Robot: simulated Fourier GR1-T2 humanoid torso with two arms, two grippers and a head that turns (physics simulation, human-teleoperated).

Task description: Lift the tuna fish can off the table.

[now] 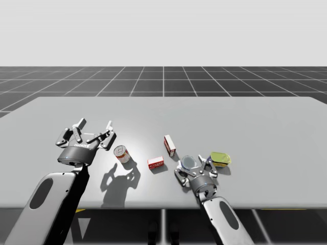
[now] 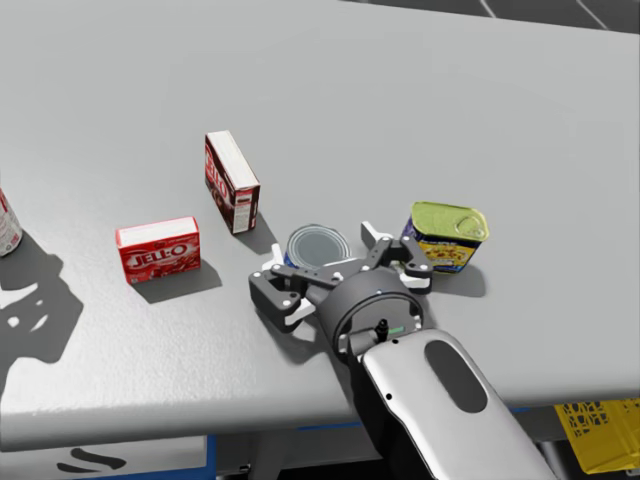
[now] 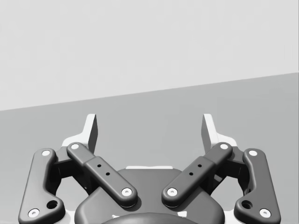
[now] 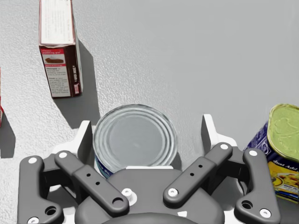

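Silver-lidded tuna can [image 4: 135, 136] sits on the table [image 1: 255, 122] between the parted fingers of my right gripper [image 4: 147, 134], not clamped, while my left gripper [image 3: 149, 127] stands wide open, holding nothing.

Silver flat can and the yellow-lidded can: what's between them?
In the right wrist view, one finger of my open right hand stands between the silver can and the yellow-lidded can; otherwise bare table.

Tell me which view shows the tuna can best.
Right wrist view: the tuna can sits between my right gripper's open fingers, most of its lid showing. In the head and high views that gripper hides its near side.
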